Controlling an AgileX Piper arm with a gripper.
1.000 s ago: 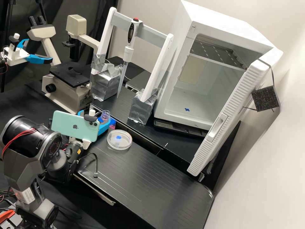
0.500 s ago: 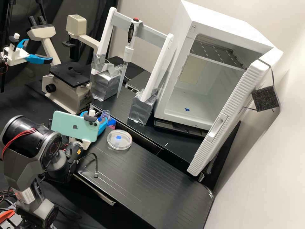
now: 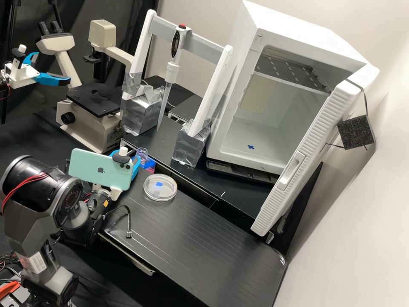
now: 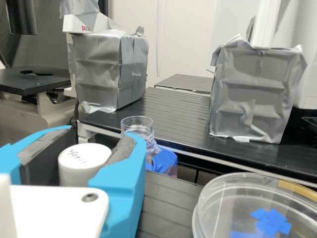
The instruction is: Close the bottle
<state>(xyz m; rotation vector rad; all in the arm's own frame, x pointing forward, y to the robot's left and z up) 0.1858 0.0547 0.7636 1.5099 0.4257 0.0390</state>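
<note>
I'm keeping my pincer (image 3: 136,165) just beside the bottle (image 4: 137,128), whose clear round mouth is standing open and facing up. My two blue fingers (image 4: 121,198) are closing in from opposite sides on a white cap (image 4: 83,166), their dark pads pressing on it, so I'm clamping the cap apart from the bottle, on the near side of its neck as my wrist view is showing it. A bright blue thing (image 4: 165,161) is sitting right against the bottle's lower part; I can't tell how the two are joining. Nearer the high view than the bottle, and a little to its right, a clear round dish (image 3: 160,187) is lying on the black desk (image 3: 191,230), with a blue patch (image 3: 159,184) showing in its middle. Beyond the bottle, two silver-wrapped blocks (image 3: 139,115) are standing apart, each bearing a white post (image 3: 211,91), and a pipette (image 3: 172,70) is hanging upright from the grey bar (image 3: 204,46) between the posts. A microscope (image 3: 91,121) is standing beyond the bottle to its left, and a big white cabinet (image 3: 230,59) is standing well to the bottle's right, its door (image 3: 309,157) hanging open.
</note>
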